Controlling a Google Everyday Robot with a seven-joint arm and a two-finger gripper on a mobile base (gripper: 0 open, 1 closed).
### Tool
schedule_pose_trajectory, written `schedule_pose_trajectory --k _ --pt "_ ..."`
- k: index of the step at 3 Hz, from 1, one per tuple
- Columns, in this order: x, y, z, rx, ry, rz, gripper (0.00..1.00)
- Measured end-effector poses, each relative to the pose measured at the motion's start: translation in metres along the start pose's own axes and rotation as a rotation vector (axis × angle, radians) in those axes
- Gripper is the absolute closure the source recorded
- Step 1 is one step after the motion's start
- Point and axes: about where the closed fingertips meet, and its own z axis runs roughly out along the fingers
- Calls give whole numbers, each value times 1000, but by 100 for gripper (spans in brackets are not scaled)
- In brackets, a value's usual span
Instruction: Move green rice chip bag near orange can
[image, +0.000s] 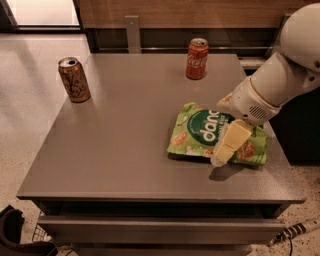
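The green rice chip bag (200, 132) lies flat on the right half of the grey table (125, 140). The orange can (74, 80) stands upright at the table's far left. My gripper (222, 152) comes in from the right on a white arm and is down at the bag's front right part, its pale yellow fingers (232, 140) over the bag.
A red Coca-Cola can (197, 59) stands upright at the far edge of the table, behind the bag. A wooden wall and a metal post run behind the table. A dark object sits on the floor at the lower left.
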Motion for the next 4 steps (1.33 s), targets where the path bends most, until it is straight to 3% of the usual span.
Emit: schedule_pose_trajectory --k 1,4 --pt "-1 0 -2 4 7 -5 32" --pt "-4 3 -1 4 9 -12 100"
